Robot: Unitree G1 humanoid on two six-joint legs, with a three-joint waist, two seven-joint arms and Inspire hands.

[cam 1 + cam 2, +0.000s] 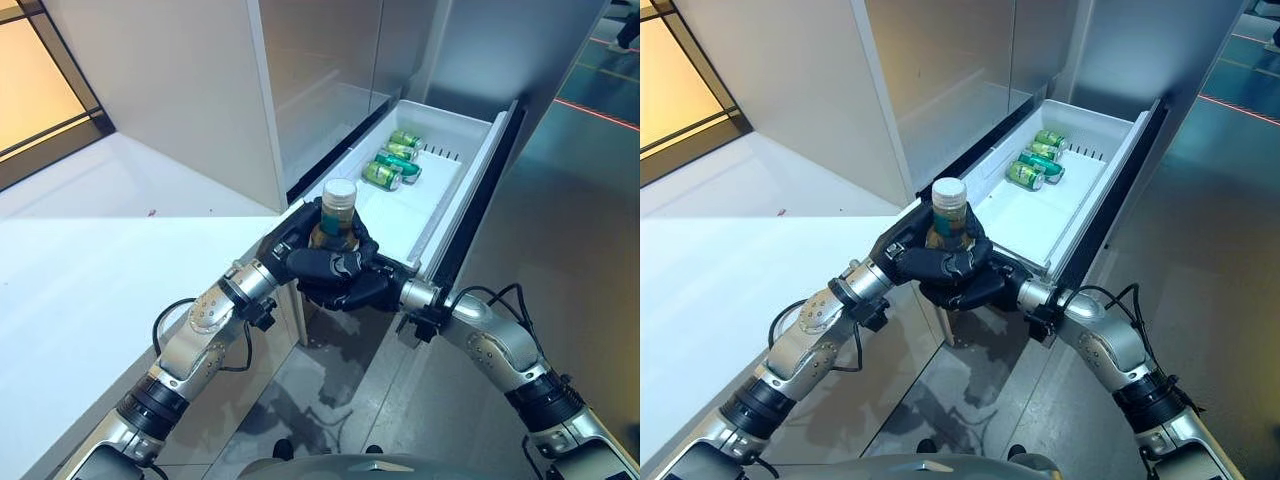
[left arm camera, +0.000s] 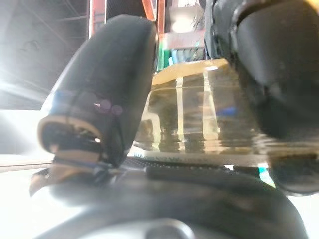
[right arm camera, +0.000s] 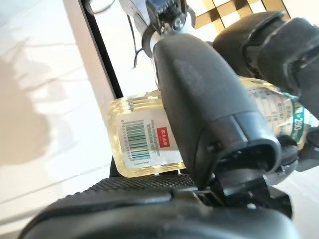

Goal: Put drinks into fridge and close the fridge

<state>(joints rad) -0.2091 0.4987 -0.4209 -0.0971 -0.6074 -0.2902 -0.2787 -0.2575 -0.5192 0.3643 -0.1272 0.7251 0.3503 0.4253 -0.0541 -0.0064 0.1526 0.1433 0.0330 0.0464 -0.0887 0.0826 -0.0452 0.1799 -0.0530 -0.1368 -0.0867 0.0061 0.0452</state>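
Observation:
A clear bottle of yellowish drink with a white cap (image 1: 338,206) stands upright between both hands, at the near corner of the open white fridge drawer (image 1: 472,168). My left hand (image 1: 288,246) comes in from the lower left and curls round the bottle's near side. My right hand (image 1: 362,288) comes in from the lower right and is closing on it from below and the front. In the left wrist view the bottle (image 2: 199,117) sits between thumb and fingers. The right wrist view shows the bottle (image 3: 142,144) the same way. Green cans (image 1: 394,160) lie at the drawer's far end.
A white counter (image 1: 100,260) lies to the left, level with the hands. A tall pale fridge panel (image 1: 170,90) rises behind it beside the drawer. The drawer's dark front edge (image 1: 478,215) runs along its right side. Grey floor (image 1: 580,240) lies to the right.

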